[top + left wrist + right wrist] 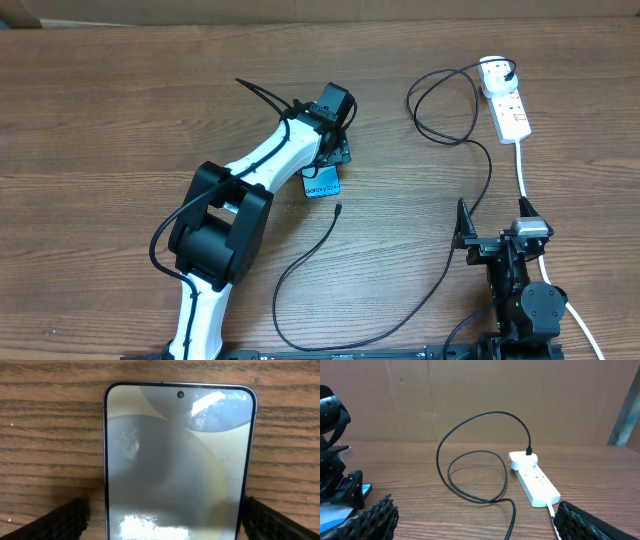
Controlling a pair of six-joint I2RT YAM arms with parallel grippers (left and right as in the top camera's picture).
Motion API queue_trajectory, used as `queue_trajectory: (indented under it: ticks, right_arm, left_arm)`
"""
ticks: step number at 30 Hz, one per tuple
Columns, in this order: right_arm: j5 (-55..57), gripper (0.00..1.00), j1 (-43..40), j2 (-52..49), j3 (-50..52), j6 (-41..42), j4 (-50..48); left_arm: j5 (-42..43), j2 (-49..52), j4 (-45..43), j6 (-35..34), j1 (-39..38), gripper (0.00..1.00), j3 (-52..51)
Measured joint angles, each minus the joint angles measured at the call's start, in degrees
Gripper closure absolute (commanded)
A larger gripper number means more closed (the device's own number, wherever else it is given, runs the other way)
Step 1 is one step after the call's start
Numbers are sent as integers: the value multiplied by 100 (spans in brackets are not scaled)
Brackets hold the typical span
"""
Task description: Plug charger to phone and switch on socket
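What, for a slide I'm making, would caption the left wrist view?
Open left hand straddles the phone, lying screen-up on the wooden table.

Soft, even room light falls from overhead onto the wooden table (100,110), and shadows beneath the arms are faint. In the left wrist view the phone (175,460) screen throws back white glare near its top right and bottom edge, hazy grey between. The right wrist view is sharp farther off, blurred at its nearest bottom corners.
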State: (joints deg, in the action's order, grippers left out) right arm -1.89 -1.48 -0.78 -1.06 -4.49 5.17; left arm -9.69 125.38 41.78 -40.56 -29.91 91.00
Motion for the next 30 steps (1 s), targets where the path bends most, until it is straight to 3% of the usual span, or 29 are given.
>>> queue_trajectory:
  ticks: [7, 10, 23, 26, 30]
  right_arm:
    - [-2, 0, 0, 0, 0, -2, -2]
    - [-2, 0, 0, 0, 0, -4, -2]
    - [-2, 0, 0, 0, 0, 0, -2]
    - [0, 0, 0, 0, 0, -2, 0]
    - [0, 0, 0, 0, 0, 0, -2]
  left_arm:
    - [2, 0, 9, -2, 0, 10, 0]
    - [4, 0, 13, -2, 0, 17, 0]
    - [7, 0, 37, -20, 0, 18, 0]
    - [11, 0, 39, -24, 0, 24, 0]
    - [20, 0, 48, -22, 0, 24, 0]
